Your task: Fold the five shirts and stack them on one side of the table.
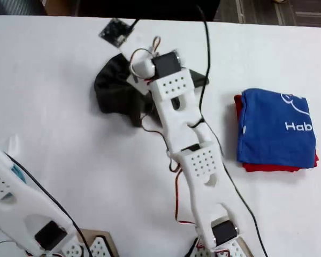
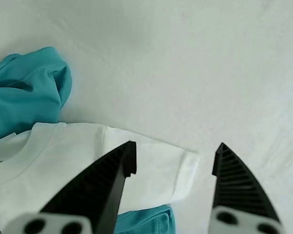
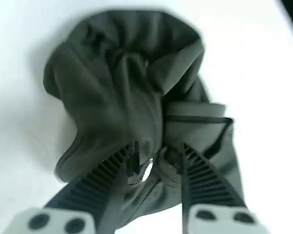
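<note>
**A:** ok so where are the shirts sitting right now?

**B:** the blue shirt [image 1: 275,126] is lying folded on top of the red shirt [image 1: 278,167], over on the right side of the table [image 1: 69,160] in the high view; only a thin red edge is peeking out underneath. The black shirt [image 1: 115,88] is lying crumpled in a heap further back, near the middle, well apart from that stack.

**A:** and the arms?

**B:** the right arm [image 1: 195,155] is stretching from the near edge up to the black heap; in its wrist view the right gripper [image 3: 156,161] is over the black shirt [image 3: 132,83], fingers apart with no cloth held between them.

**A:** left one doing anything?

**B:** the left arm [image 1: 21,209] is sitting at the near left corner; the left gripper [image 2: 175,148] is hanging with its jaws spread wide and nothing between them, right over the sleeve end of the white shirt [image 2: 63,161]; can't tell if it's touching the cloth. The teal shirt [image 2: 24,92] is poking out from under the white one on two sides, rumpled, with bare table just beside.
</note>
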